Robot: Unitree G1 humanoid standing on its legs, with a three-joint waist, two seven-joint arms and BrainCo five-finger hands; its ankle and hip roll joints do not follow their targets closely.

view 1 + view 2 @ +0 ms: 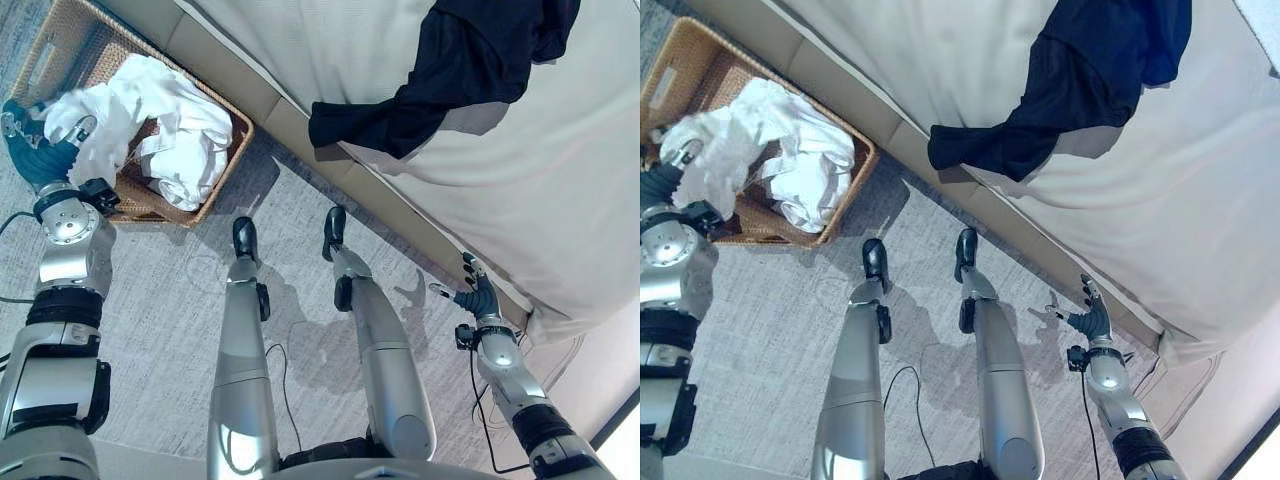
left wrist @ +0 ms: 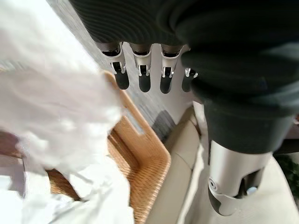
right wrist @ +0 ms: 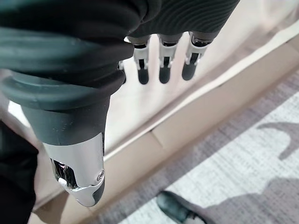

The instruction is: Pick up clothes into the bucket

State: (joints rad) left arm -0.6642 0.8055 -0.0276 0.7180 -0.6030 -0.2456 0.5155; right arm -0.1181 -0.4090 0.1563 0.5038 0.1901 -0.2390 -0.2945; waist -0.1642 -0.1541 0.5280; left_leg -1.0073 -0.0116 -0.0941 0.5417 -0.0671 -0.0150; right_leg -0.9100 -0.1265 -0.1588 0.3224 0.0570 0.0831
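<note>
Left eye view: left hand (image 1: pixel 40 150) sits at the near rim of the wicker basket (image 1: pixel 215 185), touching the white clothes (image 1: pixel 165 125) heaped inside. Part of the white cloth drapes over the rim right by the hand. In the left wrist view the fingers (image 2: pixel 145 77) are straight and spread in a row, thumb apart, nothing pinched between them; white cloth (image 2: pixel 56 121) lies just beside them, over the basket corner (image 2: pixel 149 172).

Right hand (image 1: pixel 478 295) hangs low beside the bed base (image 1: pixel 300 130), near the edge of the white cover (image 1: pixel 520 180). Right wrist view: fingers (image 3: pixel 163 70) straight and relaxed, holding nothing, touching nothing.

White clothes are crumpled, bunched in the basket's near half, spilling toward the left hand's side. Dark navy garment (image 1: pixel 470 60) lies on the bed, one sleeve trailing down to the bed's edge, well apart from both hands. Basket stands on the grey carpet (image 1: pixel 160 300), touching or just beside the bed base — can't tell which.
</note>
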